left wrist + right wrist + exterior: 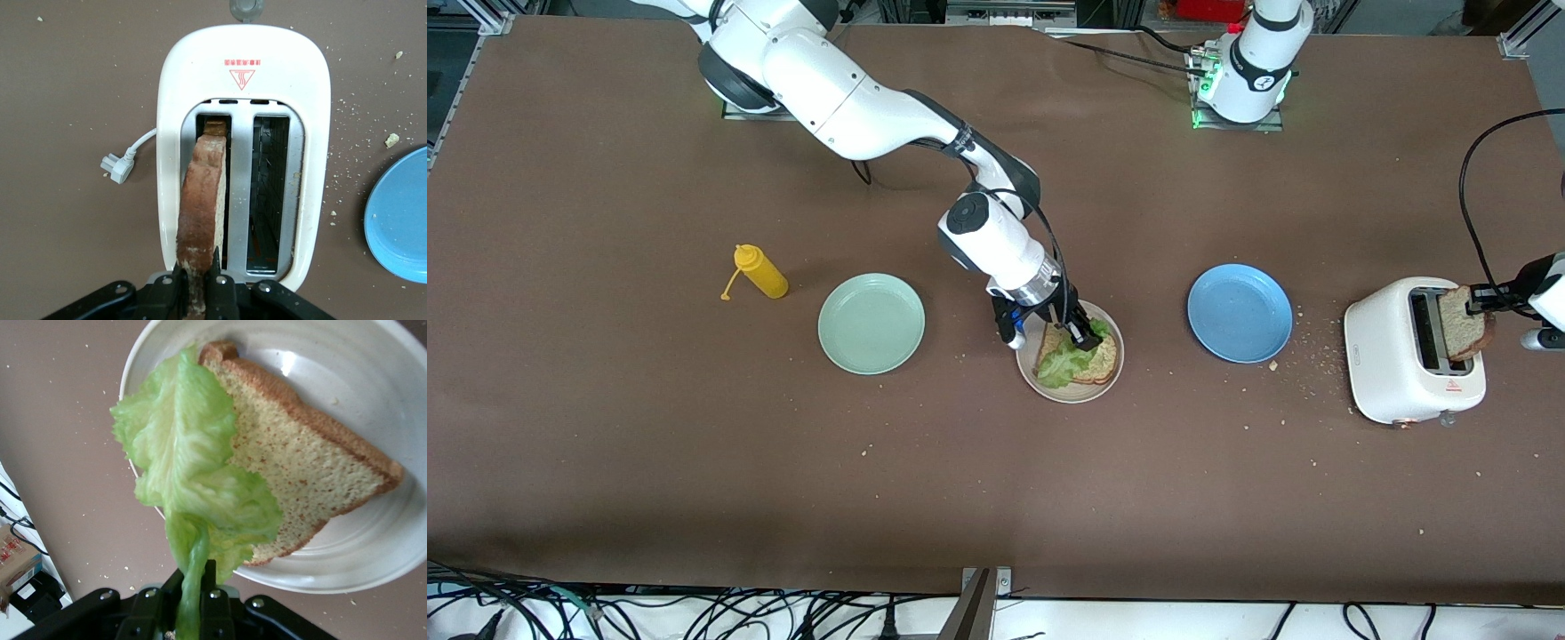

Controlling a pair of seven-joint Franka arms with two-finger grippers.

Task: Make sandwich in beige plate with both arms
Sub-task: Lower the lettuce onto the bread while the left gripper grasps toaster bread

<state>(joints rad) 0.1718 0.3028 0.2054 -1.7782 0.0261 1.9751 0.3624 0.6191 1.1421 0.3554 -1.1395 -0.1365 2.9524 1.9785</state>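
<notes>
Lettuce pinched in right jaws over beige plate; left jaws pinch toast.

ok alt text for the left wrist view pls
The left gripper is shut on the edge of a toasted bread slice standing in one slot of a white toaster; the second slot is empty. A blue plate shows at the edge on the brown table.
</notes>
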